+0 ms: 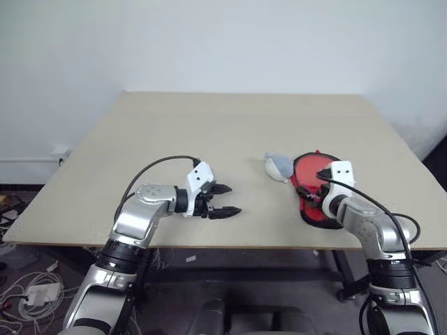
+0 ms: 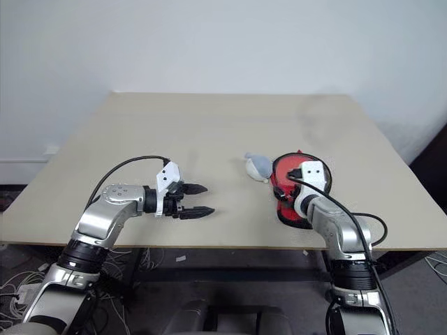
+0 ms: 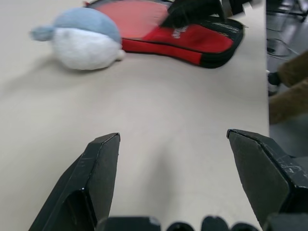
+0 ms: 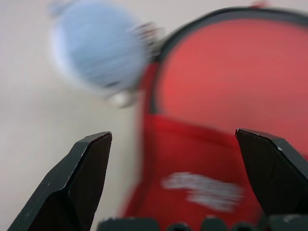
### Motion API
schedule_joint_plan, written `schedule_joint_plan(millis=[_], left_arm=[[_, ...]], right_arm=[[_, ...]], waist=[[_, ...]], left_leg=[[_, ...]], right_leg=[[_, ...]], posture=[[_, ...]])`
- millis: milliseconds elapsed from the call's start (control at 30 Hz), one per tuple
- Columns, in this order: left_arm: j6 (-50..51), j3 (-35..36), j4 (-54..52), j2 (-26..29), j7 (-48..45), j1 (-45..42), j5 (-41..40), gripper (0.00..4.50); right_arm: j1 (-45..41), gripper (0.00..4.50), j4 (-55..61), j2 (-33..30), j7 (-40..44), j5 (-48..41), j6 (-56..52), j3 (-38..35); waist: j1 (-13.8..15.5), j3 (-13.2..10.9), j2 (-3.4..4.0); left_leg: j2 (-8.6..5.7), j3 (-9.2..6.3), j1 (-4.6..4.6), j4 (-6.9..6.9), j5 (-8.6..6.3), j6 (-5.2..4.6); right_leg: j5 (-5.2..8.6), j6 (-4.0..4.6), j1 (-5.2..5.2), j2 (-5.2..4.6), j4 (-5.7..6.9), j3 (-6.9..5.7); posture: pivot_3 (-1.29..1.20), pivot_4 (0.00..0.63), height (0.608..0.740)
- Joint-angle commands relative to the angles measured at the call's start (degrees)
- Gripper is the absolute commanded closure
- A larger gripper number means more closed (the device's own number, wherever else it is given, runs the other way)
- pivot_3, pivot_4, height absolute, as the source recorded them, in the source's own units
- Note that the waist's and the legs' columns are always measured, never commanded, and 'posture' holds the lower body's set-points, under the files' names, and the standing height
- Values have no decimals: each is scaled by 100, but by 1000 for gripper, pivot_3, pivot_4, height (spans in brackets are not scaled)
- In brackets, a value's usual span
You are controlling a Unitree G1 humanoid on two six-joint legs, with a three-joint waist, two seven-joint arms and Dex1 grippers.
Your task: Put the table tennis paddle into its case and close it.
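- Two grippers, both spread wide and empty: left gripper [image 1: 225, 199] over bare table [image 1: 209, 132], right gripper [image 4: 185, 178] just above the case [image 1: 318, 199].
- Case lies on the table's right side, long axis running near edge to far, round end pointing away, the paddle [image 3: 137, 17] showing inside it.
- Plush toy [image 1: 278, 167] sits just left of it.

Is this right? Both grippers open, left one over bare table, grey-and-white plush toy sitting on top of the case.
Not quite: the plush toy sits on the table beside the case, not on it, as the left wrist view shows. Both the left gripper and the right gripper are open.
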State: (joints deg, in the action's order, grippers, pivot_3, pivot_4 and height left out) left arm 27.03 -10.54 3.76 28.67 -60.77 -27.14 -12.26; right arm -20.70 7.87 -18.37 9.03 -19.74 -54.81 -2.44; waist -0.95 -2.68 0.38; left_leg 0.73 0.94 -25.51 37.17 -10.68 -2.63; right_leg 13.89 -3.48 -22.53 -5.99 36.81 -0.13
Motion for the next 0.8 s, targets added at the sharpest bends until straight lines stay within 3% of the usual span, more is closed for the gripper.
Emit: schedule_joint_plan(millis=[33, 167, 533, 633, 800], left_arm=[[-355, -24, 92, -38, 245, -141, 190, 710], [-990, -383, 6, 53, 279, -148, 663, 710], [-1147, -456, -168, -137, 254, -403, 606, 710], [-1164, -451, -143, -197, 248, -451, 560, 710], [-1173, -449, -152, -317, 329, -534, 571, 710]], right_arm=[[-4, 23, 489, -113, 38, 137, -212, 231], [77, 23, 542, -178, 7, 291, -504, 521], [263, 23, 577, -289, -44, 730, -620, 806], [239, 582, 439, -381, -99, 949, -658, 945], [199, 2312, 344, -454, 23, 1089, -753, 1097]], waist=[[-7, 1, -1], [-7, 1, -2], [-9, 2, -4], [-7, 2, -5], [-3, 4, -10]], left_leg=[[2, 0, 0, 0, 0, 0], [1, 12, 0, -1, 0, 1], [4, 15, 0, -1, 0, 1], [3, 15, 0, 3, 1, 1], [4, 13, 0, 9, 1, 1]], right_leg=[[-2, -1, -2, 0, 0, 0], [-3, -2, -2, 4, 0, -5], [-2, -4, 0, 6, 0, -8], [-2, -4, 2, 5, 0, -8], [-2, -5, 6, 5, 0, -13]], posture=[[0, 0, 716], [0, 0, 716], [0, 0, 716], [0, 0, 716], [0, 0, 716]])
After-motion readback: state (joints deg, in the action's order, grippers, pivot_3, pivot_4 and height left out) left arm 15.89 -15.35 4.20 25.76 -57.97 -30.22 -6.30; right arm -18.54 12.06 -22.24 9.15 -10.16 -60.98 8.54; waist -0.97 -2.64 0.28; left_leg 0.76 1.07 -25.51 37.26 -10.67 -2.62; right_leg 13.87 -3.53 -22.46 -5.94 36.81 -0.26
